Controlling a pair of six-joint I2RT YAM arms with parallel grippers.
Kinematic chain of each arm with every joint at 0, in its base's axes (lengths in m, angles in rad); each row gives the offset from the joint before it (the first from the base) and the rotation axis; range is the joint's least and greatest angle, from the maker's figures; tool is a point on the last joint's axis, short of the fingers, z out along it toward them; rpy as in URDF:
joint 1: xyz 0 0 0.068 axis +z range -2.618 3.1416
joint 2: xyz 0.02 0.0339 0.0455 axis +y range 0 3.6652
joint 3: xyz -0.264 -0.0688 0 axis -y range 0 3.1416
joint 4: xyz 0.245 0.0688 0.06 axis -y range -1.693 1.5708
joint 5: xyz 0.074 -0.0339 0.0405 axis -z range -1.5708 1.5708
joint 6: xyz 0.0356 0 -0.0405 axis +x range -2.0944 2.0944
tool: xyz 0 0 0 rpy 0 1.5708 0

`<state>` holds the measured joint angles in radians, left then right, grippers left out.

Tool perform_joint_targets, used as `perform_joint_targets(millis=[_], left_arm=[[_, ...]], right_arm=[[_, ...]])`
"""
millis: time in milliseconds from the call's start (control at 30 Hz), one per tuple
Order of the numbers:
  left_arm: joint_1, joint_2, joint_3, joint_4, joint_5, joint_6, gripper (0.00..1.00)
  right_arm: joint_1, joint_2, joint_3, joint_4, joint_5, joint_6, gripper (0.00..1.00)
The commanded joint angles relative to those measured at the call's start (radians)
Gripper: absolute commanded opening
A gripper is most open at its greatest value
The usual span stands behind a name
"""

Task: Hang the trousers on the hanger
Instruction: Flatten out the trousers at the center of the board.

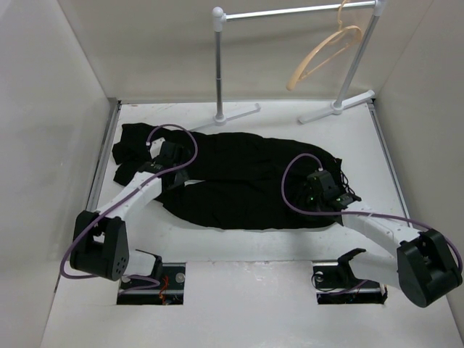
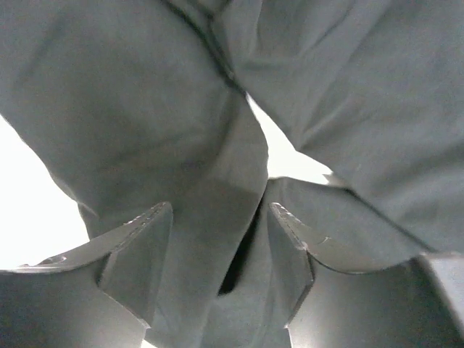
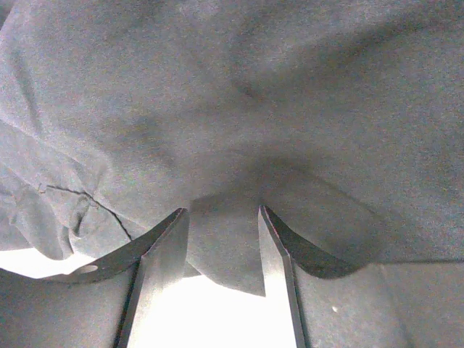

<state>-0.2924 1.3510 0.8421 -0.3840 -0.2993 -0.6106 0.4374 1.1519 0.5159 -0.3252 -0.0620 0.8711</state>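
The black trousers (image 1: 246, 181) lie flat across the middle of the table, one end at the left and the other at the right. My left gripper (image 1: 174, 154) is down on their left part. In the left wrist view (image 2: 221, 210) its jaws stand partly open with a raised fold of the cloth (image 2: 210, 217) between them. My right gripper (image 1: 322, 183) is down on the right end. In the right wrist view (image 3: 223, 212) its jaws stand partly open around a cloth edge (image 3: 225, 246). The tan hanger (image 1: 326, 51) hangs on the rail at the back right, apart from the trousers.
The silver rail (image 1: 290, 12) stands on two uprights with white feet (image 1: 337, 109) along the table's back edge. White walls close in the table on the left, right and back. Purple cables loop over both arms.
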Motion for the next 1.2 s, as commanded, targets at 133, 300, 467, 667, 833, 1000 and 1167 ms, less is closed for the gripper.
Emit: perform_joint_targets(millis=[133, 300, 467, 667, 833, 1000, 1167], left_arm=[[0.009, -0.055, -0.029, 0.008, -0.075, 0.057, 0.48], [0.011, -0.026, -0.081, 0.059, 0.009, 0.051, 0.30], [0.008, -0.119, -0.090, 0.011, -0.049, 0.016, 0.07], [-0.099, -0.427, -0.152, -0.273, -0.181, -0.320, 0.04], [-0.155, -0.692, -0.303, -0.597, -0.213, -0.809, 0.03], [-0.041, -0.822, -0.379, -0.645, -0.136, -0.881, 0.31], [-0.043, -0.807, -0.264, -0.625, -0.282, -0.758, 0.56]], right_arm=[[0.008, -0.023, 0.022, 0.067, 0.010, 0.019, 0.49], [0.008, -0.009, 0.026, 0.069, 0.010, 0.019, 0.49], [0.008, -0.006, 0.029, 0.068, 0.030, 0.020, 0.49], [-0.002, 0.043, 0.030, 0.058, 0.083, 0.037, 0.53], [-0.029, 0.112, 0.050, 0.074, 0.071, 0.049, 0.53], [-0.029, 0.143, 0.052, 0.095, 0.060, 0.042, 0.54], [-0.030, 0.163, 0.047, 0.114, 0.044, 0.040, 0.55]])
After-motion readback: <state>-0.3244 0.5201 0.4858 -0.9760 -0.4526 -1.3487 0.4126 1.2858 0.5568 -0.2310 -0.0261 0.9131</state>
